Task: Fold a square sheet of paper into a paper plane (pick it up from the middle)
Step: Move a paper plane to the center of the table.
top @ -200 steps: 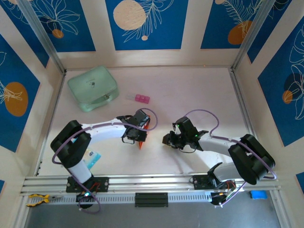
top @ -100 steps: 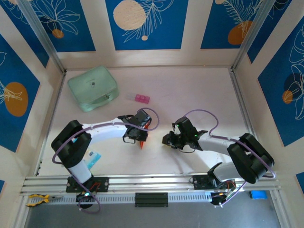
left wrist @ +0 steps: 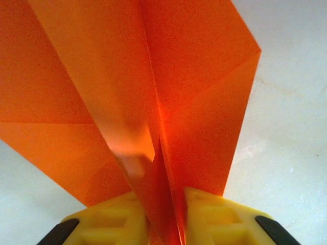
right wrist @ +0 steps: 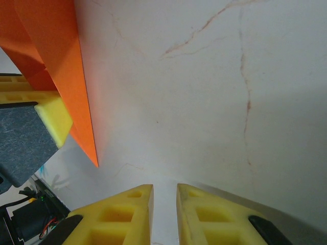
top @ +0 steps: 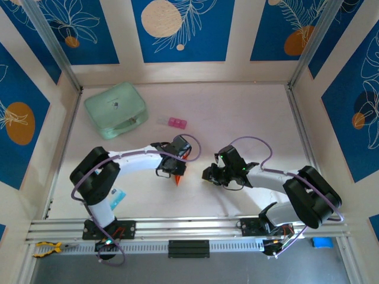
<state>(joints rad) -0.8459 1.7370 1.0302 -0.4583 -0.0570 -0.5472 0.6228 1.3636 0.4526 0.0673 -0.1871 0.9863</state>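
The paper plane (left wrist: 194, 92) is a bright orange folded dart with a centre crease, and its keel stands between the yellow pads of my left gripper (left wrist: 166, 196). From above, its pointed tip (top: 177, 179) pokes out toward the near edge under my left gripper (top: 173, 168), which is shut on it near the table's middle. My right gripper (top: 207, 174) hovers just right of it, a short gap away. In the right wrist view the plane (right wrist: 56, 46) sits at upper left, and my right gripper (right wrist: 164, 189) shows a narrow gap with nothing inside.
A mint-green case (top: 115, 109) lies at the back left, and a small pink block (top: 176, 123) sits behind my left gripper. The pale table (top: 249, 118) has free room at the back right. A small blue item (top: 116, 195) lies by the left arm's base.
My left gripper has shifted slightly to the right with the plane, and its pads have eased a little. The right arm has not moved.
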